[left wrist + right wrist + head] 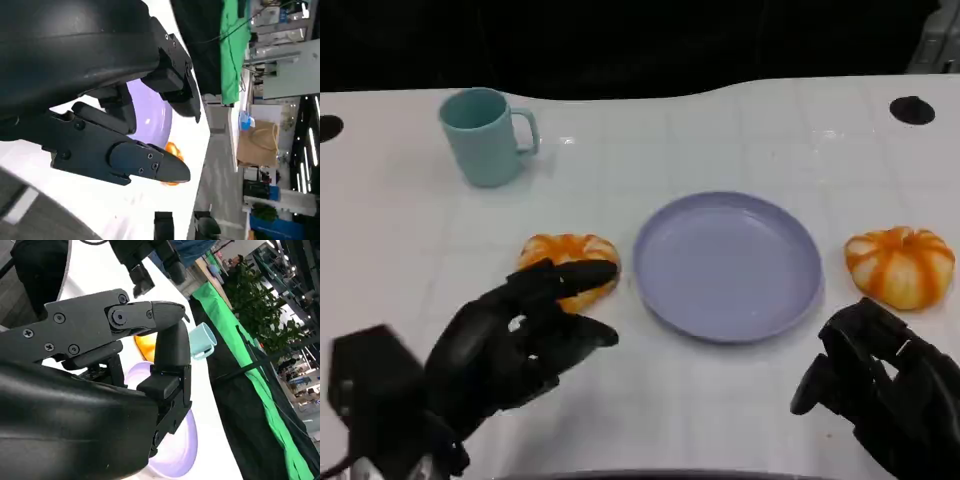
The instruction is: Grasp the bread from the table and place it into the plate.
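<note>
fingers [565, 280] of the left hand [510, 340] spread wide, holding nothing, tips over the near edge of the bread [570, 262], which lies on the table [740, 130] just left of the purple plate [728, 265]. right hand [880, 385] curled shut, empty.

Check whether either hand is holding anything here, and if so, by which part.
Nothing is held. The left hand hovers with fingers spread over the near edge of the left bread, not closed on it. The right hand is empty.

L hand [515, 340] fingers spread, empty; R hand [880, 385] curled, empty.
</note>
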`<state>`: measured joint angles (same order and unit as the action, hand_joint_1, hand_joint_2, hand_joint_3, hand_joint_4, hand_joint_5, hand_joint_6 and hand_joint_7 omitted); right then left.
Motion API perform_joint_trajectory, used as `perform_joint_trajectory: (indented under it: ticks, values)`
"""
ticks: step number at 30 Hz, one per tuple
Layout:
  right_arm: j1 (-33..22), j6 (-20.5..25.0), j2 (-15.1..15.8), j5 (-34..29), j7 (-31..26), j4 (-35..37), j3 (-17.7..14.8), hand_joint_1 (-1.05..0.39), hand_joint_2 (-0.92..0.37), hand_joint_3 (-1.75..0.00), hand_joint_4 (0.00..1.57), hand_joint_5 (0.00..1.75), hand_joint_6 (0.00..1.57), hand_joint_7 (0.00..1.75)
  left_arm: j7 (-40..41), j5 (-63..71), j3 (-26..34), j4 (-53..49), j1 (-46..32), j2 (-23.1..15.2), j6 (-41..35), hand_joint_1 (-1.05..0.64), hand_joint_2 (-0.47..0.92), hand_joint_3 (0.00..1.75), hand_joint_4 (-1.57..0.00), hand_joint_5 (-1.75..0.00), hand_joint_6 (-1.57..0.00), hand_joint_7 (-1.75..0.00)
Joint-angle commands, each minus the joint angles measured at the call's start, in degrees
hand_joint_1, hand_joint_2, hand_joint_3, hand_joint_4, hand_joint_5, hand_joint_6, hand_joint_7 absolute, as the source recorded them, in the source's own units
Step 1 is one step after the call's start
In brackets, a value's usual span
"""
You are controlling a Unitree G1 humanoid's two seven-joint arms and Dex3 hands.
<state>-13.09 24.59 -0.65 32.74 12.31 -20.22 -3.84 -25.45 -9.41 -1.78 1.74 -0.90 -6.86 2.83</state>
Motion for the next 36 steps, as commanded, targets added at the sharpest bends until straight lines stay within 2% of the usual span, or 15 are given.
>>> perform_joint_trajectory:
  ticks: [1, 3, 6, 13, 19, 23, 28, 35, 36]
  values:
    - [0.38, -0.65, 0.46, -0.21, -0.02, 0.34, -0.61, -0.55, -0.91, -0.23, 0.66, 1.75, 0.53, 1.6, 3.21, 13.01, -1.92, 2.37, 4.12, -7.29, 3.57, -0.54, 0.87, 0.01, -0.08, -0.78, -0.39, -0.1]
    - [0.38, -0.58, 0.5, -0.24, -0.1, 0.28, -0.62, -0.55, -0.92, -0.23, 0.66, 1.75, 0.53, 1.61, 4.63, 18.28, -2.92, 1.81, 5.86, -9.69, 5.99, -0.54, 0.86, 0.0, -0.03, -0.78, -0.38, -0.07]
    - [0.37, -0.65, 0.47, -0.17, -0.03, 0.29, -0.65, -0.55, -0.92, -0.23, 0.67, 1.75, 0.53, 1.61, 6.72, 25.12, -4.32, 0.5, 7.91, -12.69, 9.4, -0.53, 0.86, 0.0, 0.0, -0.68, -0.34, -0.04]
    - [0.41, -0.73, 0.34, -0.21, -0.06, 0.47, -0.55, -0.55, -0.92, -0.24, 0.67, 1.75, 0.52, 1.64, 9.06, 39.14, -7.73, 3.19, 10.79, -16.11, 6.79, -0.47, 0.8, 0.0, 0.0, -0.5, -0.29, -0.01]
    - [0.41, -0.8, 0.26, -0.42, -0.19, 0.42, -0.34, -0.55, -0.92, -0.24, 0.67, 1.75, 0.51, 1.65, 10.5, 45.5, -9.61, 3.61, 12.2, -16.4, 5.58, -0.46, 0.78, 0.0, 0.0, -0.4, -0.27, 0.0]
    - [0.47, -0.65, 0.3, -0.24, -0.12, 0.47, -0.38, -0.54, -0.92, -0.25, 0.66, 1.75, 0.51, 1.64, 10.3, 55.26, -13.06, 3.88, 14.57, -17.14, 1.46, -0.48, 0.79, 0.01, 0.0, -0.28, -0.23, -0.01]
    - [0.51, -0.78, 0.3, -0.05, 0.16, 0.6, -0.41, -0.54, -0.92, -0.26, 0.66, 1.75, 0.51, 1.64, 10.06, 59.41, -16.5, -2.08, 19.16, -15.89, -1.9, -0.47, 0.78, 0.0, 0.0, -0.24, -0.23, -0.01]
    - [0.52, -0.77, 0.29, -0.05, 0.15, 0.6, -0.41, -0.54, -0.92, -0.26, 0.66, 1.75, 0.51, 1.63, 10.65, 59.23, -17.47, -2.8, 19.84, -16.22, -2.65, -0.47, 0.78, 0.0, 0.0, -0.24, -0.23, -0.01]
    - [0.38, -0.44, 0.18, 0.15, -0.12, 0.43, -0.48, -0.54, -0.92, -0.26, 0.66, 1.75, 0.52, 1.63, 10.74, 60.03, -18.9, -8.61, 23.01, -14.44, -3.97, -0.47, 0.78, 0.0, 0.0, -0.24, -0.23, -0.01]
